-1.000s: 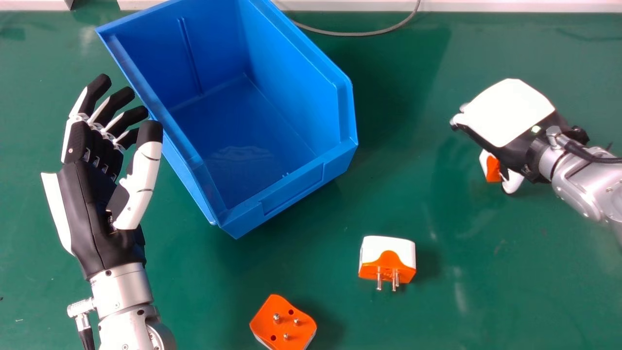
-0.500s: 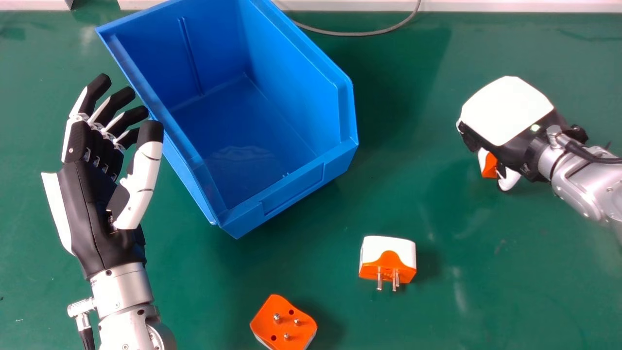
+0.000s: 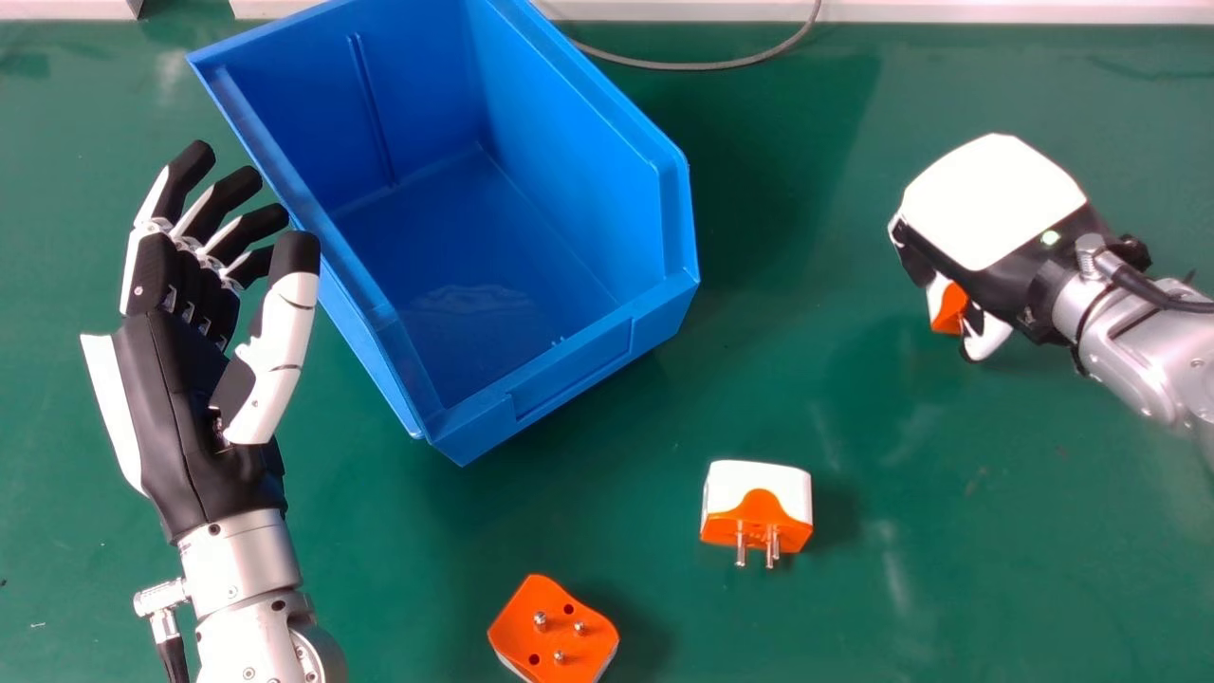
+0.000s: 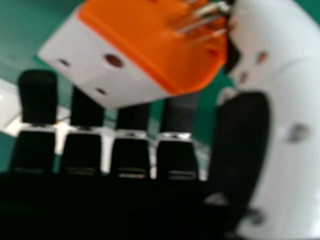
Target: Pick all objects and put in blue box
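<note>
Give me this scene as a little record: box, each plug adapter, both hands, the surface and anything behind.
box: blue open bin, no adapter inside
held item: orange-and-white plug adapter
right hand: pinching that adapter, right of the bin
left hand: open, at the bin's left side
middle adapter: on the table, pins toward the near edge
nearest adapter: on the table, pins up
surface: green table
behind: grey cable

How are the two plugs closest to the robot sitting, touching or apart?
Apart. The head view shows bare green table between the orange-faced plug and the white-topped plug.
</note>
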`<state>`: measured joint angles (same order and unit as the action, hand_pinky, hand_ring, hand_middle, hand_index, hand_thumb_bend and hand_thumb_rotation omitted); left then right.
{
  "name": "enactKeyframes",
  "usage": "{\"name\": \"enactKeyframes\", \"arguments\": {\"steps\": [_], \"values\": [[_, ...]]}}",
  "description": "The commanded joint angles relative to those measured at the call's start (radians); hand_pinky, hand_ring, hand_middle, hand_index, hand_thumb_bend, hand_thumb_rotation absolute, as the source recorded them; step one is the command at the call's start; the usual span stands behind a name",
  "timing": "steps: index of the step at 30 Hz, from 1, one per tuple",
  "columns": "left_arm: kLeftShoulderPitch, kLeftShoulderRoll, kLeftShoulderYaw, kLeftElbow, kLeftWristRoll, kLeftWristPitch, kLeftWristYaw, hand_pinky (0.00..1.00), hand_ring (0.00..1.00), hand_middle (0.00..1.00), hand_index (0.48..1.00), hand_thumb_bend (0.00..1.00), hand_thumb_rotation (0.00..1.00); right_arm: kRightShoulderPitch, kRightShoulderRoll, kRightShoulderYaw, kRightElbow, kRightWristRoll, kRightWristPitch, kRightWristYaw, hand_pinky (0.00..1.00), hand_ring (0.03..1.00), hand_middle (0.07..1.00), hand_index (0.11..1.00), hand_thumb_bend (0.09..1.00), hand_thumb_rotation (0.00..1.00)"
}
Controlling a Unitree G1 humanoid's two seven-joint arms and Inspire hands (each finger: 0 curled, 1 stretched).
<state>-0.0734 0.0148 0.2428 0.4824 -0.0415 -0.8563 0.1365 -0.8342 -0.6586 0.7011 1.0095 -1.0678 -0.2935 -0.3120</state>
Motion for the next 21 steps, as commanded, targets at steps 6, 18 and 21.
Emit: {"name": "enactKeyframes", "arguments": {"steps": [6, 18, 21], "values": [[-0.014, 0.002, -0.006, -0.014, 0.014, -0.002, 0.004, 0.64, 0.7, 0.77, 0.811, 0.65, 0.43, 0.028, -0.041, -0.067, -0.114, 0.036, 0.009, -0.072, 0.32, 0.396, 0.526, 0.504, 0.514, 0.0], [-0.012, 0.004, -0.005, -0.005, 0.016, -0.011, 0.007, 0.64, 0.7, 0.77, 0.81, 0.65, 0.43, 0.116, -0.064, -0.18, -0.359, 0.108, -0.003, 0.021, 0.3, 0.414, 0.511, 0.523, 0.502, 0.0], [-0.008, 0.004, -0.005, -0.003, 0.013, -0.013, 0.005, 0.64, 0.7, 0.76, 0.809, 0.65, 0.43, 0.159, -0.061, -0.226, -0.447, 0.152, -0.012, 0.046, 0.3, 0.418, 0.516, 0.523, 0.5, 0.0]]}}
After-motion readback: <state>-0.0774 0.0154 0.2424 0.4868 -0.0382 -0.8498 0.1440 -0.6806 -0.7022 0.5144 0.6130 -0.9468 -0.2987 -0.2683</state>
